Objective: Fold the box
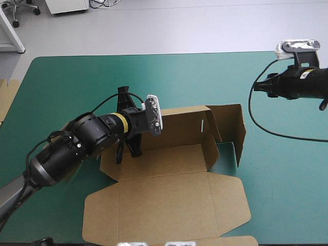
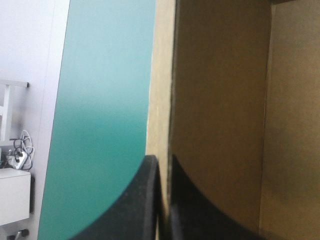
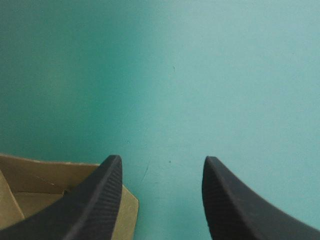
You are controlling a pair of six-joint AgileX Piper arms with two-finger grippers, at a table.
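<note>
The brown box (image 1: 174, 189) lies mid-table with its back wall and right-hand wall raised. Its lid lies flat toward the near edge. My left gripper (image 1: 134, 125) is at the left end of the back wall. In the left wrist view the left gripper (image 2: 162, 165) is shut on the thin edge of that wall (image 2: 220, 100), one finger on each side. My right gripper (image 1: 261, 86) hovers open beyond the box's right-hand wall, apart from it. In the right wrist view the right gripper (image 3: 162, 162) holds nothing, and a corner of the box (image 3: 50, 185) shows beside one finger.
An edge of more brown board (image 1: 7, 97) shows at the table's left edge. The teal-green cover (image 1: 154, 77) runs from the box's back wall to the table's far edge, and also lies under the right gripper.
</note>
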